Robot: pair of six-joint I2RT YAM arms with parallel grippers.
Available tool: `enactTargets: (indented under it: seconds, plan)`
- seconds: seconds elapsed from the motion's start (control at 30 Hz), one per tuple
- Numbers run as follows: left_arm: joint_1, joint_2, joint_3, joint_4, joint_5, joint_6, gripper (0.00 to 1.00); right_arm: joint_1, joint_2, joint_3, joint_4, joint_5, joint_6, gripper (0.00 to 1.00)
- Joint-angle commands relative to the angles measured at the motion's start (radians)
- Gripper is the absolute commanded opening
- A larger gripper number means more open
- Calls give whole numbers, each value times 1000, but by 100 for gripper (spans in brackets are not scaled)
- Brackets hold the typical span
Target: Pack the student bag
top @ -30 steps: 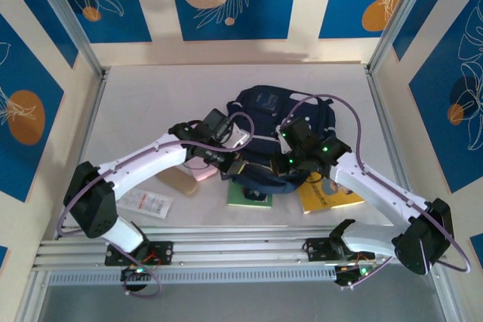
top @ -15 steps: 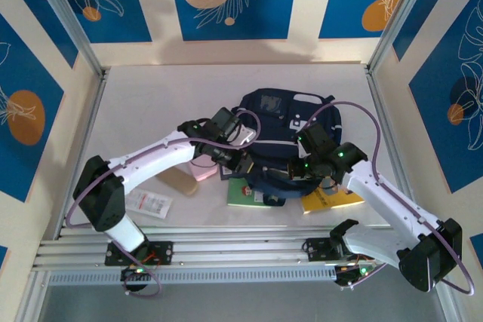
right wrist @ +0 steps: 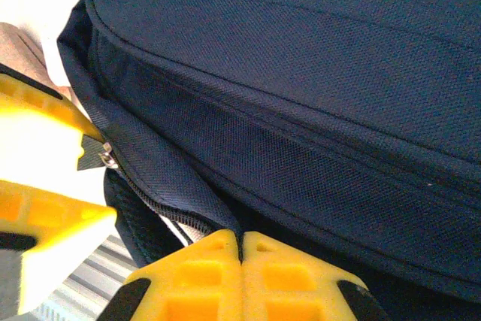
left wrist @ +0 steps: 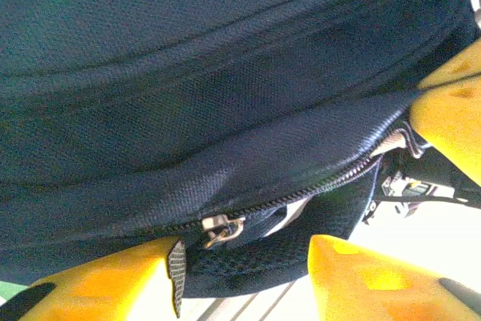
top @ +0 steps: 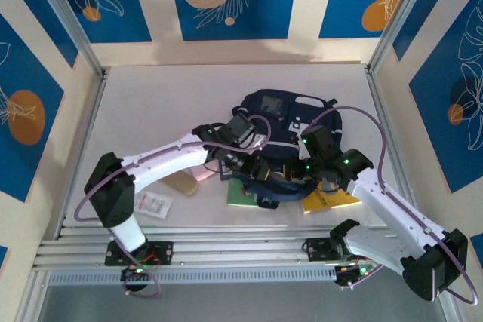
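The left gripper (left wrist: pixel 246 261), clamped one second ago, is now seen with its jaws parted. The zip pull (left wrist: pixel 222 227) lies free just above the gap and is pinched by neither finger. Over the same interval the left arm is seen in the overhead view to have reached further toward the centre of the frame, and the right arm has moved slightly to the right. The student bag (top: pixel 290 115) is located at upper centre of the overhead frame. It rests on the counter (top: pixel 151 103), with its near edge between the two grippers. The right gripper (right wrist: pixel 242 261) is closed tightly on a fold of the bag's fabric beside the zipper track (left wrist: pixel 316 186), at the bottom centre of the right wrist view. This hold is unchanged. The release is judged to mark the end of one stroke on the zip, or a pause before a fresh grip is taken. The mouth is parted only narrowly, with a pale strip visible behind the teeth. No item can be seen inside the bag. A green book (top: pixel 243 197) and a yellow book (top: pixel 336 200) lie at lower centre, partly under the bag's edge. A tan object (top: pixel 179 184) and a white packet (top: pixel 151 203) lie at lower left. Loading is therefore judged not yet begun, and the opening probably needs to be widened first.
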Motion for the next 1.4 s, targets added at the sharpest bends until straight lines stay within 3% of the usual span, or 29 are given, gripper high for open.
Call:
enactTargets:
  seconds: [0.0,0.33,0.53,0.67,0.93,1.37]
  plan:
    - [-11,27,41,-70,-81,-2,43,-3,-27,-6,32,-54,42,0]
    - [-34,117,58,-95,-199,4,39,41,-41,-46,82,-79,94,0]
    - [-34,144,92,-115,-299,32,15,67,-38,-87,113,-69,111,0]
    - [-35,127,104,-108,-306,42,0,69,-37,-100,105,-44,100,0]
    - [-9,66,117,-126,-326,70,0,85,-5,-89,51,42,74,0]
    - [81,18,127,-163,-189,123,0,165,50,-60,-40,262,75,0]
